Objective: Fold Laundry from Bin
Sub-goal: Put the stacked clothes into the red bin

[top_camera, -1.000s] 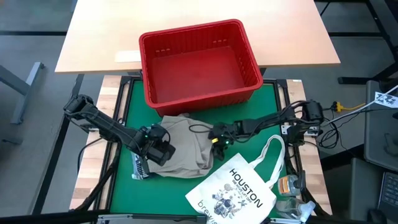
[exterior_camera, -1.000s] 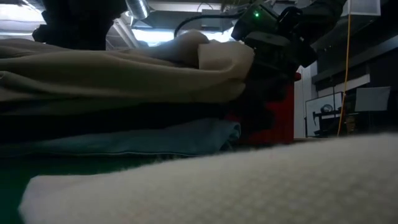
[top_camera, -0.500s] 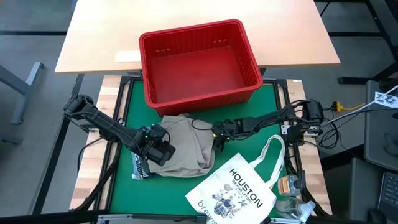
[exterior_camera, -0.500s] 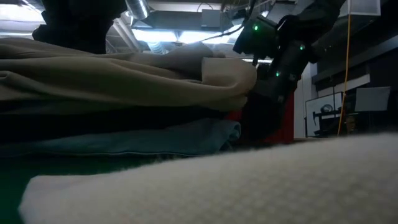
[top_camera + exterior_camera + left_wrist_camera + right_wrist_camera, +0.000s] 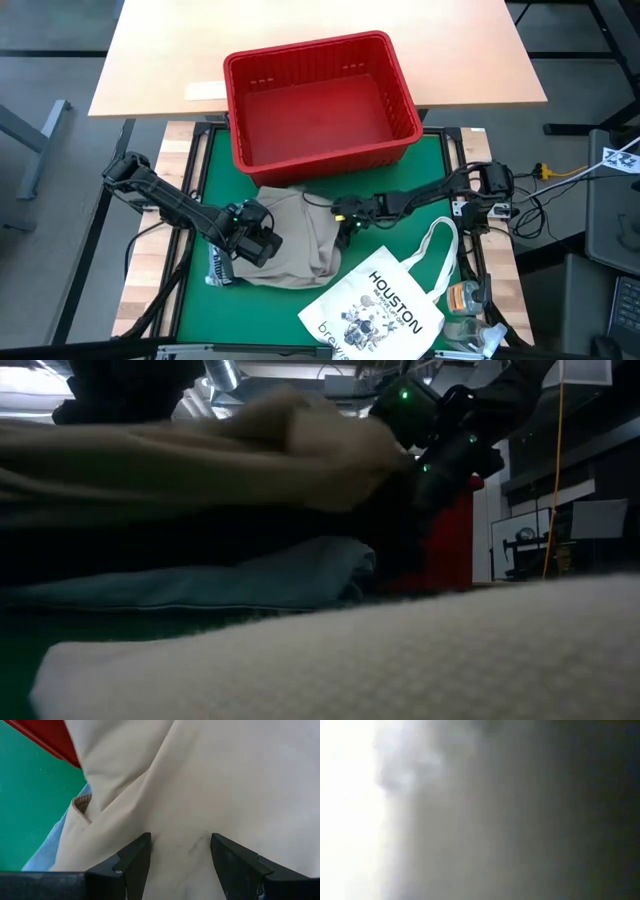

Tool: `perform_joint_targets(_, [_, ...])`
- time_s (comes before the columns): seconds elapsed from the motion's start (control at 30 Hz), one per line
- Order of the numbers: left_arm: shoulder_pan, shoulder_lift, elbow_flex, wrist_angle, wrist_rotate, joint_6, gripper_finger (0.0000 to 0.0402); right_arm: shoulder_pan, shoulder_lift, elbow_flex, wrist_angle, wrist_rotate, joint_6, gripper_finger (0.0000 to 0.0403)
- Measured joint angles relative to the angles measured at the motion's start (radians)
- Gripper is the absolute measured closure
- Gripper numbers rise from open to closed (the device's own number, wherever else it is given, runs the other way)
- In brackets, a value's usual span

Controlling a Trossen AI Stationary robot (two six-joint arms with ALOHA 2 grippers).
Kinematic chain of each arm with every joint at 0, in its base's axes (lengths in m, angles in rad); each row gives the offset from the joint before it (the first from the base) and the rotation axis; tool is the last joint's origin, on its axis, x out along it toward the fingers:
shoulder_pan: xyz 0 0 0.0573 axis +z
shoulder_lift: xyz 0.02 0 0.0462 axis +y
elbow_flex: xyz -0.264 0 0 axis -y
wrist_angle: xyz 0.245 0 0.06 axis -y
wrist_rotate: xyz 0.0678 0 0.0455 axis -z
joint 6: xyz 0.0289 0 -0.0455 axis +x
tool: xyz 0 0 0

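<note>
The khaki-tan garment (image 5: 300, 238) lies on top of a stack on the green mat in front of the empty red bin (image 5: 320, 100). In the low view a dark garment (image 5: 200, 530) and the light blue denim (image 5: 250, 575) lie beneath the khaki-tan garment (image 5: 200, 470). My left gripper (image 5: 255, 240) is open, pointing down over the khaki's left part (image 5: 180, 845). My right gripper (image 5: 345, 213) is at the khaki's right edge and also shows in the low view (image 5: 430, 440). Its wrist view shows only a blur. My left gripper points down at the flat top layer of the khaki garment (image 5: 180, 835), its two fingers (image 5: 135, 862) apart with nothing between them. I cannot tell whether the fingertips touch the cloth.
The white "HOUSTON" tote bag (image 5: 385, 305) lies at the mat's near right and fills the low view's foreground (image 5: 350, 660). The light wooden table (image 5: 320, 40) stands behind the bin. Cables and small items (image 5: 465, 300) lie at the right edge.
My right gripper has gone a little toward the bin, along the khaki's right edge. In the low view the raised fold of khaki cloth beside it has moved leftward and now shows blurred. The lower garments have shifted a little to the left.
</note>
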Motion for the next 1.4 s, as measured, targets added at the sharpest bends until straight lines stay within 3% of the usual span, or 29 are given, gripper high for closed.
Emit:
perform_joint_targets(0.4, [0.000, 0.000, 0.000, 0.020, 0.000, 0.000, 0.0202, 0.011, 0.000, 0.000, 0.075, -0.022, 0.089, 0.0095])
perform_joint_targets(0.6, [0.000, -0.007, 0.000, 0.025, 0.009, 0.000, 0.0202, 0.068, 0.000, 0.000, 0.076, 0.084, 0.090, 0.0095])
perform_joint_targets(0.87, [-0.006, -0.108, 0.015, -0.039, 0.001, 0.023, 0.0202, 0.099, 0.000, 0.000, 0.075, 0.171, 0.089, 0.0095])
perform_joint_targets(1.0, [-0.018, -0.150, 0.015, -0.089, 0.081, 0.015, 0.0202, 0.097, -0.001, 0.001, 0.064, 0.176, 0.110, 0.0095])
perform_joint_targets(1.4, [-0.147, -0.163, 0.015, -0.384, 0.223, -0.242, 0.0202, 0.098, 0.066, 0.003, 0.075, 0.184, 0.164, 0.0095])
